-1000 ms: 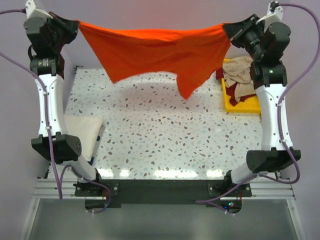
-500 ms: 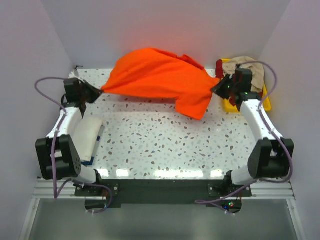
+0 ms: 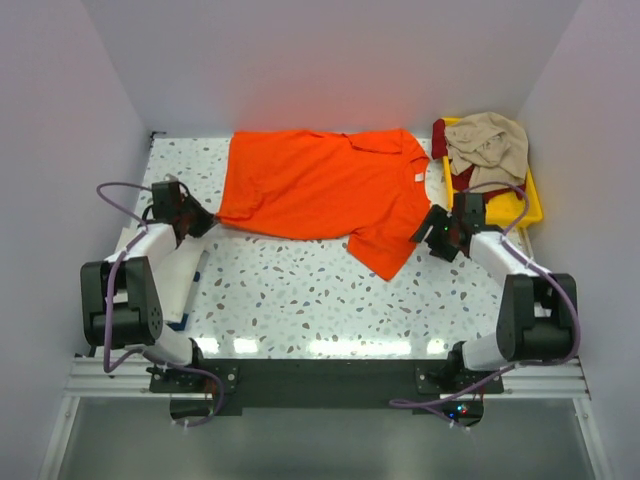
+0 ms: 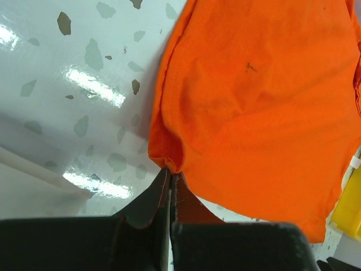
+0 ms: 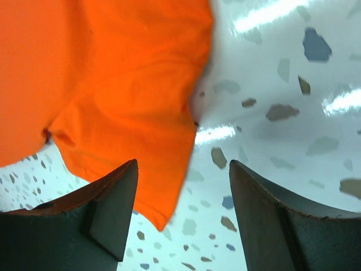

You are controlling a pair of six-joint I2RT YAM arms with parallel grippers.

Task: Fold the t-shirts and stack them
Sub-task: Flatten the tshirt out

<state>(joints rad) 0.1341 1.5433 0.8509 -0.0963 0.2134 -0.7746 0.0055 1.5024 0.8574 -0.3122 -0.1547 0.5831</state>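
Top external view: orange t-shirt point(image 3: 320, 185) now lies spread flat on the far half of the tabletop point(image 3: 300, 300). A second ago it hung stretched in the air between both arms, and half a second ago it was billowing down. Neck tag point(image 3: 410, 176) points toward the right edge and the hem toward the left. One sleeve reaches the far edge; the other points to the near edge, just beside the right gripper point(image 3: 432, 228).

Right gripper has just let go. In the right wrist view its jaws stand wide apart point(image 5: 183, 169) with nothing in them, and the sleeve edge lies loose on the tabletop under them. Left gripper point(image 3: 207, 222) hasn't let go: the left wrist view shows the jaws together point(image 4: 170, 183), clamped on the hem corner of the orange t-shirt, low by the left edge.

Yellow tray point(image 3: 533, 208) sits at the far right corner with the beige t-shirt point(image 3: 490, 145) heaped on a dark red t-shirt point(image 3: 440, 135). A folded cream-white t-shirt point(image 3: 180, 280) lies at the left edge, partly under the left arm.

Judgement: lay-out step is about done and the cloth looks fairly smooth. Right gripper taking hold of the near sleeve is probably next, then left corner release and the first fold. No fold made in the orange t-shirt yet
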